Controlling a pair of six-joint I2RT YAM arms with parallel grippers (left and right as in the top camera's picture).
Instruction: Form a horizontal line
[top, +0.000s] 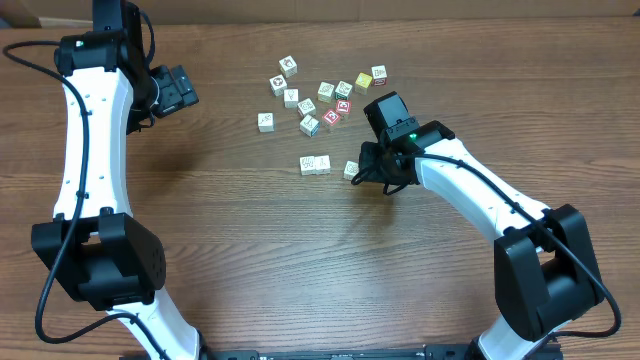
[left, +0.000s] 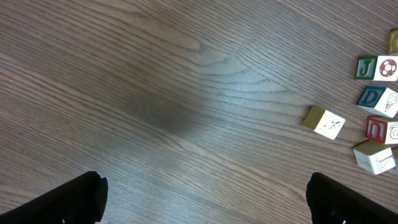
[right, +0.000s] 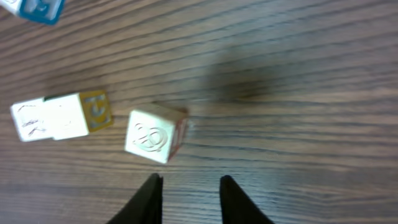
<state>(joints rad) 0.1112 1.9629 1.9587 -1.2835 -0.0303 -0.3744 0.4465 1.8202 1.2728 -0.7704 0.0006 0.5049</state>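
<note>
The horizontal line (top: 315, 164) is a short row of two touching pale cubes in mid-table; in the right wrist view the row (right: 59, 116) lies at the left, its right cube showing a yellow side. A third cream cube (top: 352, 169) sits just right of the row, a small gap away and turned askew (right: 154, 135). My right gripper (top: 363, 176) is just to the right of that cube, its jaws (right: 191, 178) narrowly open with nothing between them. My left gripper (top: 185, 92) hovers wide open at the far left over bare wood (left: 205, 186).
Several loose picture cubes (top: 320, 95) lie scattered at the back of the table, among them a red one (top: 332, 116). The left wrist view catches some of these cubes (left: 324, 121) at its right edge.
</note>
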